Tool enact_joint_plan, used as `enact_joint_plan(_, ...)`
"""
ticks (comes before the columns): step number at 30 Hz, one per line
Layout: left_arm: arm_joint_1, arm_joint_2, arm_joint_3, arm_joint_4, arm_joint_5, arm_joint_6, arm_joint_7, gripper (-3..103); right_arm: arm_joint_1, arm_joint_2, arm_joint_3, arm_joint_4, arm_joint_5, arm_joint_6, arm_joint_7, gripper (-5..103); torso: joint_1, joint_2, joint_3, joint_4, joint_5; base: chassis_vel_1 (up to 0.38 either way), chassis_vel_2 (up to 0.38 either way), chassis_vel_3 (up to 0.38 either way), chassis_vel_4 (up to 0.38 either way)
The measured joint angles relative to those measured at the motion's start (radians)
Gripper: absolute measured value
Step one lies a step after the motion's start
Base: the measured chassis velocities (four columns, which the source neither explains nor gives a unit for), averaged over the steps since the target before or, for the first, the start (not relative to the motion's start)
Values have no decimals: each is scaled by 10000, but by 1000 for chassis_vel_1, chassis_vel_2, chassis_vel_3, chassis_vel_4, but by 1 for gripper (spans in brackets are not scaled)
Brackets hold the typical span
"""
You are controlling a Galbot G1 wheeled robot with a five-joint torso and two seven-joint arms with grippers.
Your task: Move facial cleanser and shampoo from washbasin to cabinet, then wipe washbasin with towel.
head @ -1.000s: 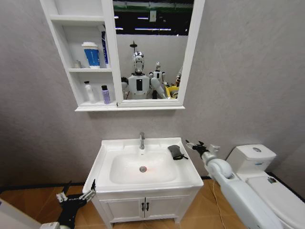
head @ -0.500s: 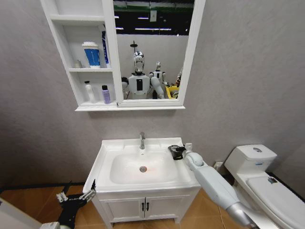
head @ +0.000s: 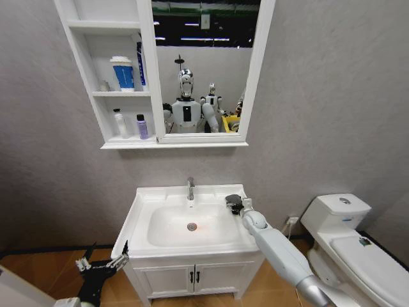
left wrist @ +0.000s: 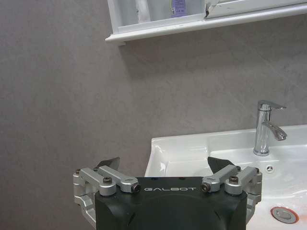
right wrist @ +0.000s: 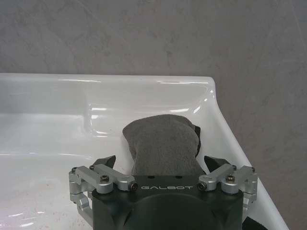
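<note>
The right gripper (right wrist: 160, 165) sits over the back right corner of the washbasin (head: 144, 201), its fingers spread wide with the dark towel (right wrist: 163, 143) lying between and just ahead of them on the rim. The left gripper (left wrist: 165, 165) hangs released, low beside the washbasin's front left corner, well apart from the towel.
</note>
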Motion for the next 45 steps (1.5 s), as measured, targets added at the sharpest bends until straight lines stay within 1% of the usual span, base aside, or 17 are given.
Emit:
enact_joint_plan(2, 0, 0, 0, 0, 0, 0, 0, 100, -9, 16, 18, -12, 160, -35, 17, 103, 0, 0, 0, 0, 0, 0, 0, 0, 0)
enact_joint_plan(5, 0, 1, 0, 0, -1, 0, 0, 100, -6, 79, 31, -136, 307, -51, 17, 99, 0, 0, 0, 1, 0, 0, 0, 0, 0)
enact_joint_plan(11, -1, 2, 0, 0, -2, 1, 0, 100, 34, 188, 41, -316, 233, 25, -65, 74, 0, 0, 0, 0, 0, 0, 0, 0, 0)
enact_joint_plan(12, -1, 2, 0, 0, -2, 1, 0, 100, 34, 188, 41, -316, 233, 25, -65, 74, 0, 0, 0, 0, 0, 0, 0, 0, 0)
enact_joint_plan(14, 0, 1, 1, 0, -2, 0, 0, 100, 0, 167, 58, -272, 219, 25, -81, 62, 0, 0, 0, 0, 0, 0, 0, 0, 0)
enact_joint_plan(18, 0, 1, 1, 0, -2, 1, 0, 100, -65, 98, 99, -137, 215, 25, -83, 57, 0, 0, 0, 1, 0, 0, 0, 0, 0)
enact_joint_plan(19, 0, 1, 1, 0, -2, 1, -1, 100, -128, 29, 135, 29, 232, 23, -80, 46, 0, 0, 0, 0, 0, 0, 0, 0, 0)
enact_joint_plan(20, 0, 1, 1, 0, -2, 1, -1, 100, -128, 29, 135, 29, 232, 23, -80, 46, 0, 0, 0, 0, 0, 0, 0, 0, 0)
enact_joint_plan(22, -1, 2, 1, 0, -2, 1, -1, 100, -224, -75, 173, 337, 270, -15, -16, 35, 0, 0, 0, 1, 1, 0, 0, 0, 0)
enact_joint_plan(23, -1, 2, 1, 0, -2, 1, -1, 100, -224, -75, 173, 337, 270, -15, -16, 35, 0, 0, 0, 1, 1, 0, 0, 0, 0)
enact_joint_plan(25, -1, 1, 1, 0, -2, 0, -1, 100, -389, -192, 208, 911, 451, -120, 157, 24, 0, 0, 0, 1, 1, 0, 0, 0, 0)
enact_joint_plan(26, -1, 1, 1, 0, -2, 0, -1, 100, -389, -192, 208, 911, 451, -120, 157, 24, 0, 0, 0, 1, 1, 0, 0, 0, 0)
enact_joint_plan(28, -1, 2, 0, 0, -2, 1, -2, 100, -709, -439, 135, 1913, 1026, -364, 392, 13, 1, 1, 0, 0, -1, 0, 0, 0, 0)
enact_joint_plan(30, 0, 2, 1, 0, -2, 0, -2, 100, -965, -537, -81, 2542, 1430, -530, 640, 8, 0, 1, -1, -1, -3, 0, 0, 0, 0)
enact_joint_plan(36, 0, 2, 1, 1, -3, 0, -2, 100, -1549, -439, -1048, 3373, 1603, -803, 1258, 6, -1, 1, -1, 0, -1, 0, 0, 0, 0)
enact_joint_plan(41, -1, 2, 1, 1, -3, 1, 0, 100, -1249, 184, -1853, 2232, 941, -846, 1733, 6, -1, 1, 0, 1, 2, 0, 0, 0, 0)
enact_joint_plan(45, -1, 2, 1, 1, -3, 0, 0, 100, -726, 428, -2225, 1535, 1069, -836, 1966, 6, -1, 1, 0, 0, -3, 0, 0, 0, 0)
